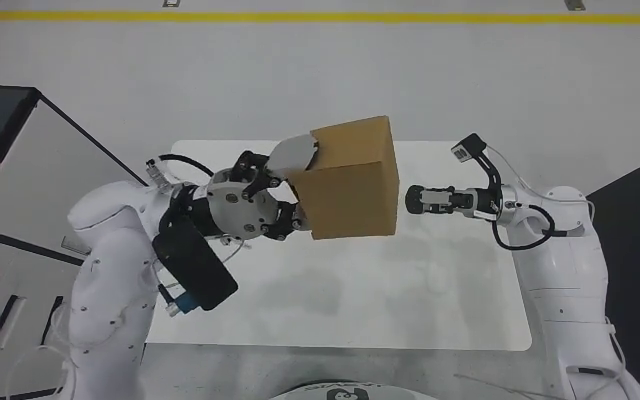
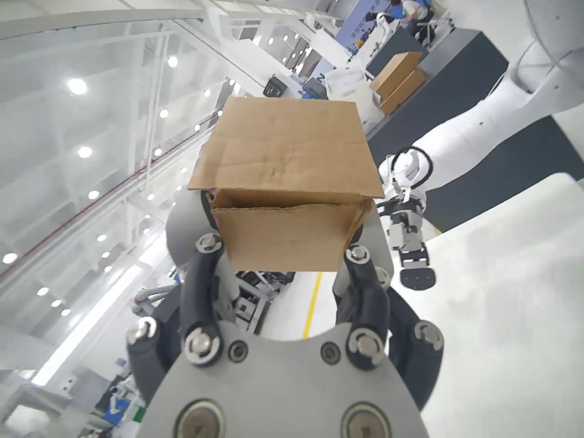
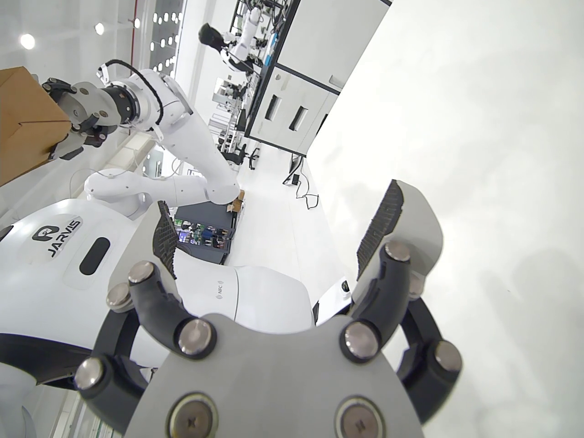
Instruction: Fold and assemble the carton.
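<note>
Holding carton (image 1: 348, 180) pinched in left gripper (image 1: 290, 188) jaws, with right gripper (image 1: 412, 198) jaws spread well below it and to its right.
Needs firm clamping, then 1 square push from right jaws toward left.

Box (image 1: 350, 180) sits over the rear middle of the table (image 1: 470, 310) and blocks the straight line between the arms. Left gripper (image 1: 293, 187) is clamped on its left side, so that face is closed off. Right gripper (image 1: 411, 198), fingers spread, is well below the box and off to its right. There is room to pass over the table's near half, in front of the box.
</note>
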### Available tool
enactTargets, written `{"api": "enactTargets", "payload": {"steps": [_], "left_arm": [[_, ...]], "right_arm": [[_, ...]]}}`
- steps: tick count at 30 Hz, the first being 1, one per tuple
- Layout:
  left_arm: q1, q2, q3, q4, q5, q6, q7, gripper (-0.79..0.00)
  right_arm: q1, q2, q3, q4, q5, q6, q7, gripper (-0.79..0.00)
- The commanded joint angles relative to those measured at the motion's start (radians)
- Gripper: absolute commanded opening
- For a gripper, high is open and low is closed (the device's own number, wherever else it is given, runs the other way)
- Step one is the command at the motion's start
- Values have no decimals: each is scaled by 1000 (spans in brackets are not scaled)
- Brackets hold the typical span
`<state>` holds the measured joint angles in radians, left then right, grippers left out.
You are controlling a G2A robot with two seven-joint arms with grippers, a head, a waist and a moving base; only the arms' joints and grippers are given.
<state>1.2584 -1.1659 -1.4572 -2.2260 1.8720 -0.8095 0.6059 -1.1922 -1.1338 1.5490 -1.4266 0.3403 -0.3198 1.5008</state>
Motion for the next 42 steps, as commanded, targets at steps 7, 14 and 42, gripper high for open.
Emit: {"api": "enactTargets", "payload": {"steps": [7,14,42], "left_arm": [[29,34,-12,93,393,336,425,-785],[24,42,-5,132,456,509,512,-785],[-9,46,15,178,648,1079,512,-785]], "right_arm": [[0,0,0,0,0,0,0,0],[0,0,0,0,0,0,0,0],[0,0,0,0,0,0,0,0]]}}
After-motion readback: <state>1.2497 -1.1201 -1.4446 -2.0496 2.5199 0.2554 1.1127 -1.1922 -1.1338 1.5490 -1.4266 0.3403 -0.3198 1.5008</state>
